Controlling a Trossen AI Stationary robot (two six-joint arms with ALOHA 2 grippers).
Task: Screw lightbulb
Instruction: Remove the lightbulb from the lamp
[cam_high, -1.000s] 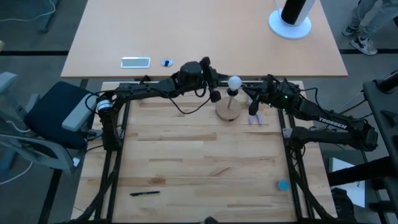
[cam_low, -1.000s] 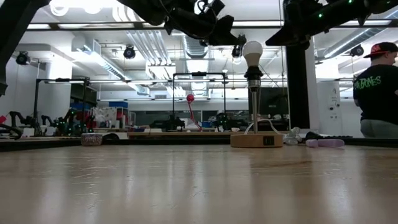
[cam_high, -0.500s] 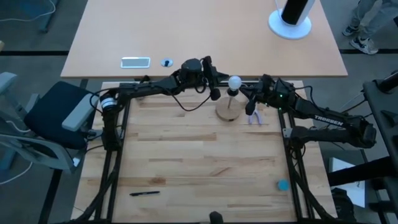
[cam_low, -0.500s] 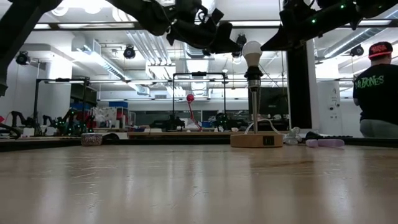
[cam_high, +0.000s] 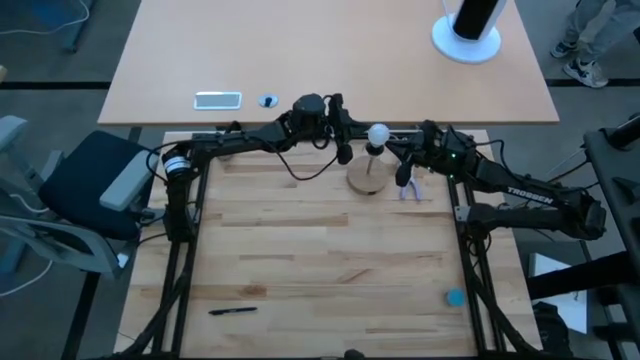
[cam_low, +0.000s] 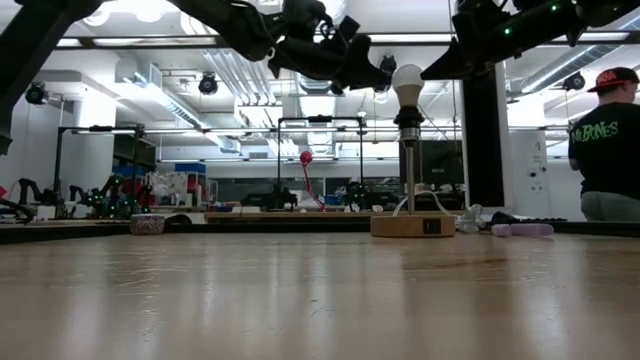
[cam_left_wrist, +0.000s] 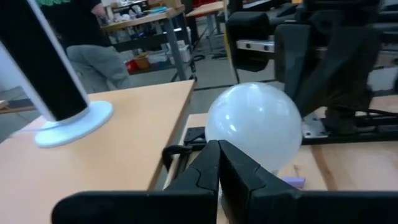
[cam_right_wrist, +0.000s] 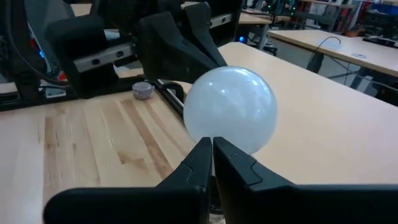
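1 lightbulb (cam_high: 377, 133) seated upright atop silvery post of 1 round wooden disc (cam_high: 367, 180) on bench (cam_high: 320, 260). 2 claws flanking, apart from bulb: left claw (cam_high: 345, 154) closed, empty; right claw (cam_high: 405, 168) closed, empty.

White lightbulb (cam_right_wrist: 231, 109) just beyond closed right end effector (cam_right_wrist: 211, 148) fingertips

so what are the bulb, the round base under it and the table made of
Lightbulb: frosted white glass or plastic, can't tell which; smooth, with soft highlights. Round base: looks like pale wood, matte, with a silvery, probably metal post. Table: light wooden planks with visible grain and a slight sheen.
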